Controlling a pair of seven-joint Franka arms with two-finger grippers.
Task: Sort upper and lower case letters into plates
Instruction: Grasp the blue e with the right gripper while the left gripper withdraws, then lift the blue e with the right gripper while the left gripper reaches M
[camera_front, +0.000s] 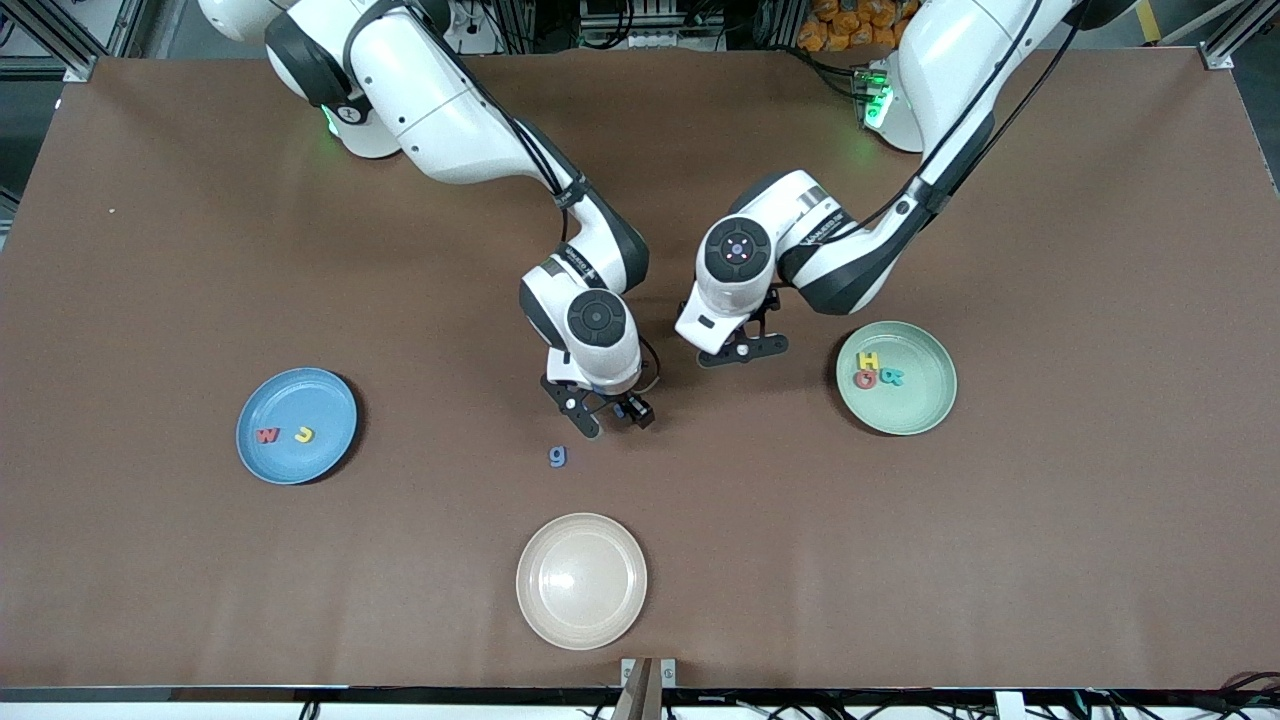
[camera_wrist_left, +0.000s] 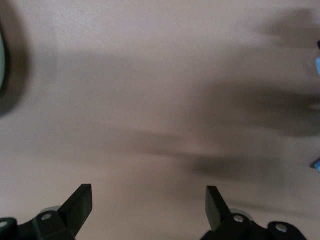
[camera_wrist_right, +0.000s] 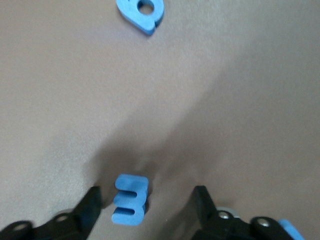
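Readable signs are mostly the toy letters themselves. Blue plate (camera_front: 296, 425): red "W" (camera_front: 267, 435) and yellow "J" (camera_front: 303, 433), side by side. Mint plate (camera_front: 896, 377): yellow "H" (camera_front: 868, 360), red "G" (camera_front: 865, 379) just below it, nearer the camera; teal letter (camera_front: 891, 377) beside the G, shape unreadable. Bare counter (camera_front: 200, 250): blue lowercase "g" (camera_front: 558, 456), between the cream plate (camera_front: 581, 580) and the right gripper (camera_front: 600, 412). Right wrist view: blue letter (camera_wrist_right: 130, 200) between the fingers (camera_wrist_right: 201, 200), shaped like "E" or "m", can't tell which. Small print on both arms' wrists, too tiny to read.
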